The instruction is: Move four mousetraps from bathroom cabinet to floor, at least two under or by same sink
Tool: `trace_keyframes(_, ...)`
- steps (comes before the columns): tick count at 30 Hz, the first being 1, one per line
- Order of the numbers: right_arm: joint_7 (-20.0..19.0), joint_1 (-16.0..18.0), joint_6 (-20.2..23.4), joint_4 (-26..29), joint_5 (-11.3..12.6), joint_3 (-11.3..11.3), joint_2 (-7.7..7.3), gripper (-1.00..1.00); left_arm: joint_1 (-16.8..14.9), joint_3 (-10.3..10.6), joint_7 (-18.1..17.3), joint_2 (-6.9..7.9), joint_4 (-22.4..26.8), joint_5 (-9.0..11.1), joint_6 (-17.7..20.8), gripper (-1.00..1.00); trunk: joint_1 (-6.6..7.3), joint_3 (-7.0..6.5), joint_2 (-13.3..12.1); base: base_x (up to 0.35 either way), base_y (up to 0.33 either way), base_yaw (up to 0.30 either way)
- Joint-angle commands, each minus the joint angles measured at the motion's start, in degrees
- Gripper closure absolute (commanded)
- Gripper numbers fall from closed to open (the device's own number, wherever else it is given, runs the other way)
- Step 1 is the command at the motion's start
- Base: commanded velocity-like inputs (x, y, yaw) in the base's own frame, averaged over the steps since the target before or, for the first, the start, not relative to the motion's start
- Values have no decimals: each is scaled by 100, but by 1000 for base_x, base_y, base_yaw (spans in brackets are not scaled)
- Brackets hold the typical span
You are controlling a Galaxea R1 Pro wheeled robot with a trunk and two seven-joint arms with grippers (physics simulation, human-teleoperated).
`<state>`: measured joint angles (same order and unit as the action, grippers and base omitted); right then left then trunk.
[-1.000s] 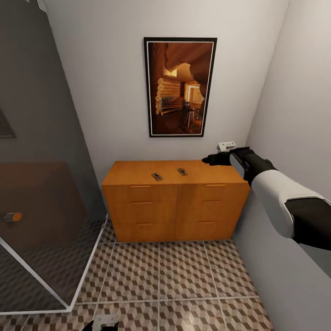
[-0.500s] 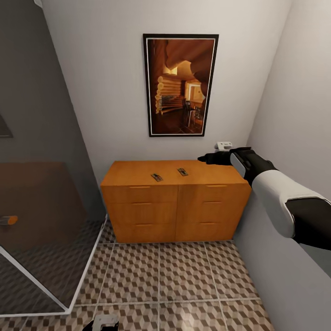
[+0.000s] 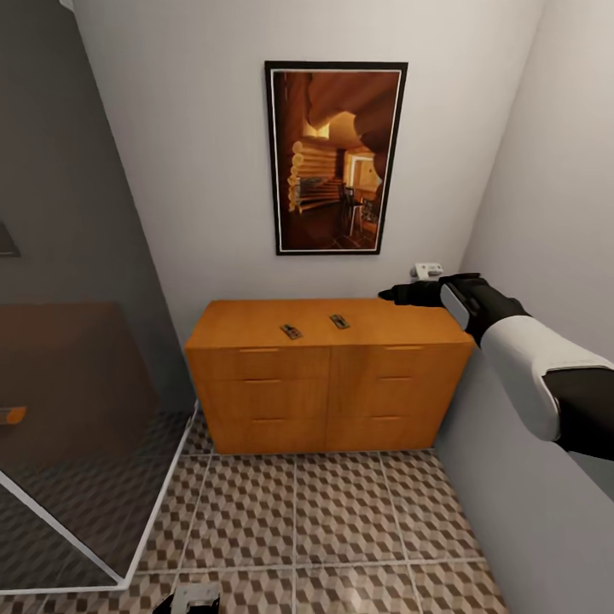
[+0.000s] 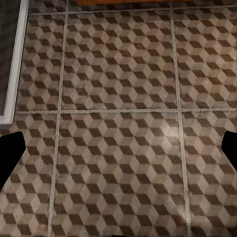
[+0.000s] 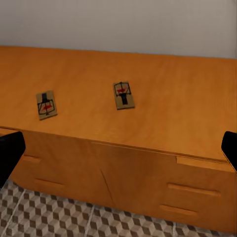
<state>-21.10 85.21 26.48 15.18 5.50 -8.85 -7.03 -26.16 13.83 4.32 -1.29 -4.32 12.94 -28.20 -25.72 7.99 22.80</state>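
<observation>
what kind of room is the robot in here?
Probably a bathroom corner. A glass shower screen stands at the left, the floor is cube-patterned tile, and a low wooden cabinet sits against the wall under a framed picture. No sink in view.

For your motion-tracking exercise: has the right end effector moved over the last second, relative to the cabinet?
Yes. The right end effector has drifted slightly rightward along the cabinet top's back edge, away from the two mousetraps.
</observation>
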Motion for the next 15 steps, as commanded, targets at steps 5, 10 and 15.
trace_keyframes(5,1,4,33,7,56,-51,-23,-100,-12,48,17,-4,-26,33,-37,-100,-6,12,12,264,0,0)
trace_keyframes(10,0,4,33,4,56,-55,-26,-100,-12,47,17,-3,-26,33,-37,-100,-6,12,12,291,50,0)
trace_keyframes(15,0,4,33,-9,55,-56,-27,-100,-12,47,17,-3,-26,33,-37,-100,-6,12,12,204,40,0)
